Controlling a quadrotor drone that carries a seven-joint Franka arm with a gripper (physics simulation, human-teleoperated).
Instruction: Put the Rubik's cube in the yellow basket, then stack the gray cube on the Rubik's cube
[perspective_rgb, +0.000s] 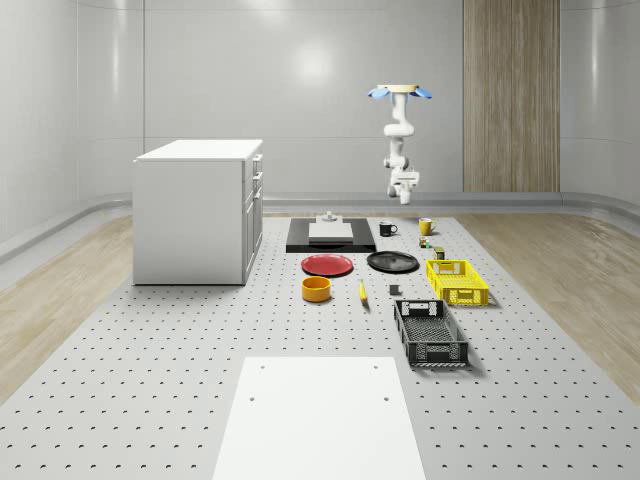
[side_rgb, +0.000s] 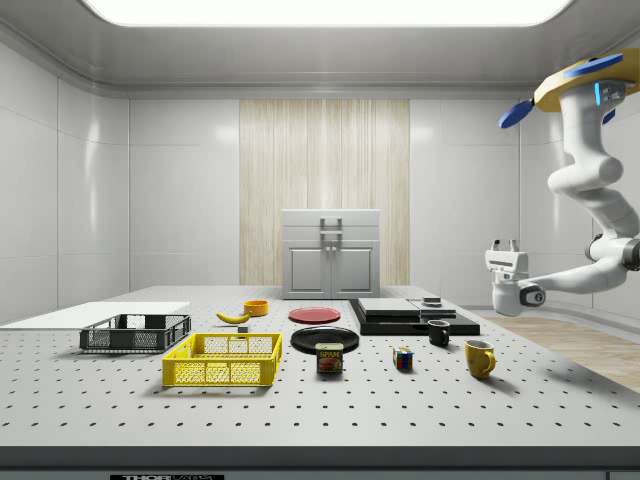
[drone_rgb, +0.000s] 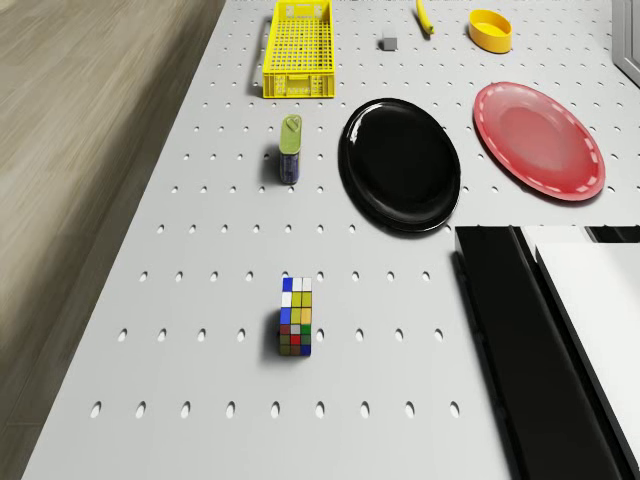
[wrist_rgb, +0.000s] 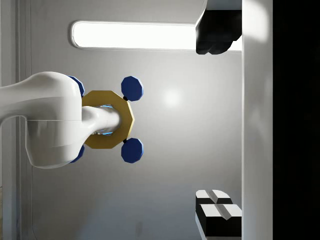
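A pale-walled room is seen, with a gray perforated table (perspective_rgb: 150, 380) that carries all the objects. The drone (perspective_rgb: 399, 93) hovers high over the table's far edge, above the mugs. The arm is bent down beneath it, and the gripper (side_rgb: 505, 243) is carried well above the surface with its fingertips turned up toward the ceiling, away from the table. The fingers are seen apart in the wrist view, with nothing between them.

The Rubik's cube (drone_rgb: 296, 317) rests on the table below the gripper and somewhat nearer, between the yellow mug (side_rgb: 479, 358) and the tin can (side_rgb: 329, 358). Beyond the can, toward the side view's left, the yellow basket (side_rgb: 222, 360) stands empty. The small gray cube (drone_rgb: 388, 43) lies beside the basket.

The coming move is judged to turn on this: the gripper must be swung over to point downward, then lowered onto the Rubik's cube.
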